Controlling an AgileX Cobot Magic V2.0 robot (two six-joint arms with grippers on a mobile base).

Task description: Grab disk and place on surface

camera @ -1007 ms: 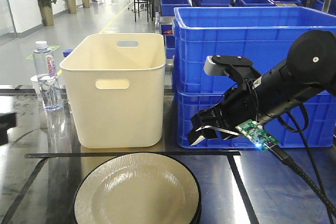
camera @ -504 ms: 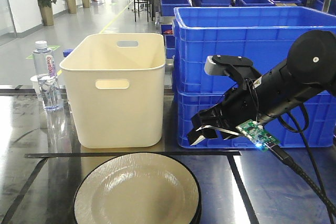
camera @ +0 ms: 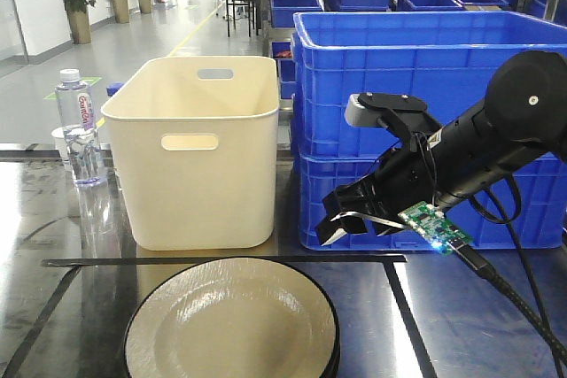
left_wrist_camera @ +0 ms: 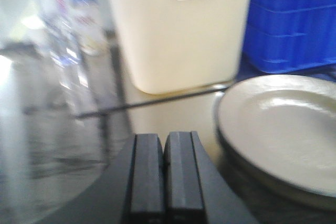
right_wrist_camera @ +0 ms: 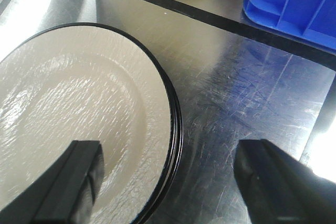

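Below the spread-fingered right end effector, the disk lies leftward on the surface.

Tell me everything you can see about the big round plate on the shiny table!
The plate is round and cream-coloured with a thin black rim, glossy, with a faint ripply texture. It lies flat and empty on the shiny metal table, inside the black tape lines, in front of the cream bin. Its edge looks doubled, so it may be stacked. The open right gripper hovers over its right edge; nothing grips it.
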